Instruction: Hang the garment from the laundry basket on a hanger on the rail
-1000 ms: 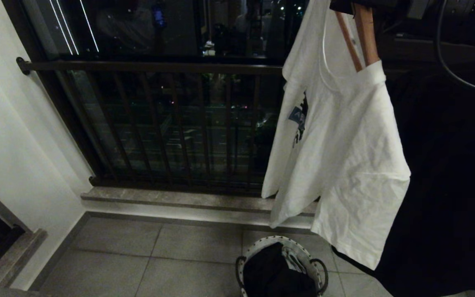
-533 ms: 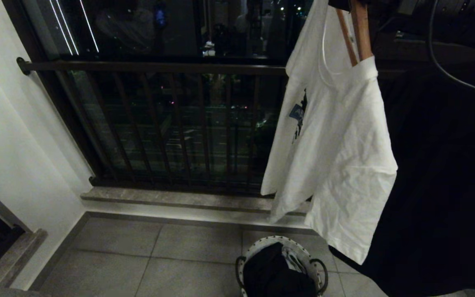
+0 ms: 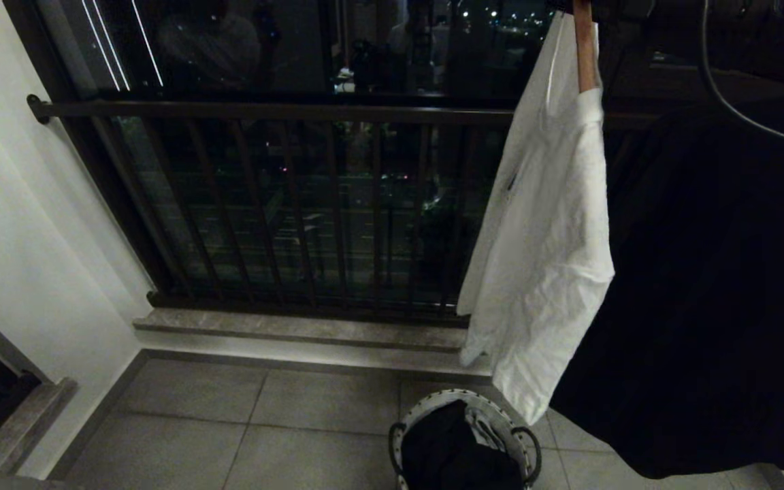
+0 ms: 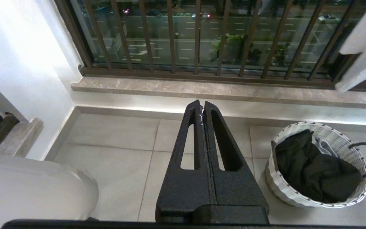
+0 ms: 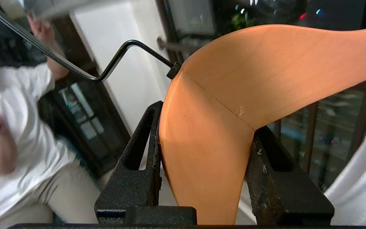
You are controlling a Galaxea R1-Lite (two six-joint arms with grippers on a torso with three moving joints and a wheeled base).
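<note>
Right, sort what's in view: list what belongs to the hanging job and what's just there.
Part of the job:
- white T-shirt
- wooden hanger, clamped in the right pincer
- laundry basket

Just there:
- left pincer, shut, idle
- balcony railing
- person
- black garment beside the T-shirt

Smooth, satin-finished wooden hanger between the matt, grainy black jaws; creased white cotton shirt; woven white laundry basket.
</note>
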